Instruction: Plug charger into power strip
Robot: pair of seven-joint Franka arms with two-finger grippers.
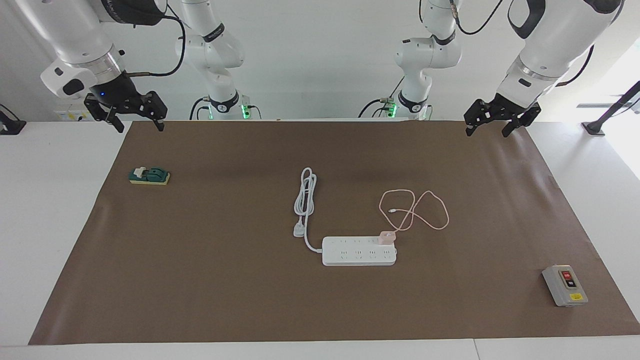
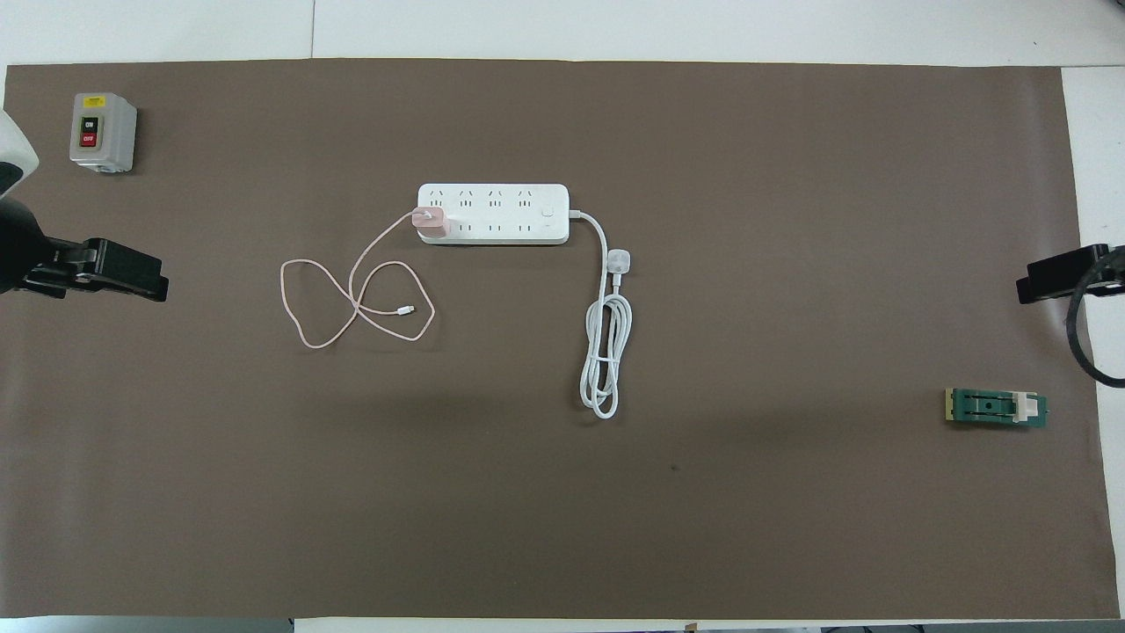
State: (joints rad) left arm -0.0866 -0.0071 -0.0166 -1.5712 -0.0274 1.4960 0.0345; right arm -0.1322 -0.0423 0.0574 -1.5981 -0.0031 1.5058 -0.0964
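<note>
A big white table (image 1: 50,210) carries a wide brown mat (image 1: 225,290) that covers most of it.

2 white robot arms hang over the mat's left and right ends. The left gripper (image 1: 495,120) is up in the air over the middle of the mat's left end, with its 2 fingers spread apart and nothing in them. The right gripper (image 1: 135,117) is up in the air over the middle of the mat's right end. Its 2 fingers are spread apart too, and it holds nothing.

The power strip (image 1: 359,251) is a long flat white bar with 2 rows of holes. It lies flat near the middle of the mat. Its thick white cord (image 1: 306,197) lies in a long loop on the mat, nearer to the robots than the bar, and the round white plug (image 1: 299,230) lies just beside the bar.

A grey switch box (image 1: 564,285) with a red button and a black button sits near the mat's corner at the left arm's end, on the edge far from the robots. A small green block (image 1: 149,176) sits near the mat's edge at the right arm's end.

The charger (image 1: 386,238) is a small pink cube. It sits on the power strip, at the end toward the left arm. Its thin pink cable (image 1: 430,212) curls in loops on the mat, nearer to the robots.
</note>
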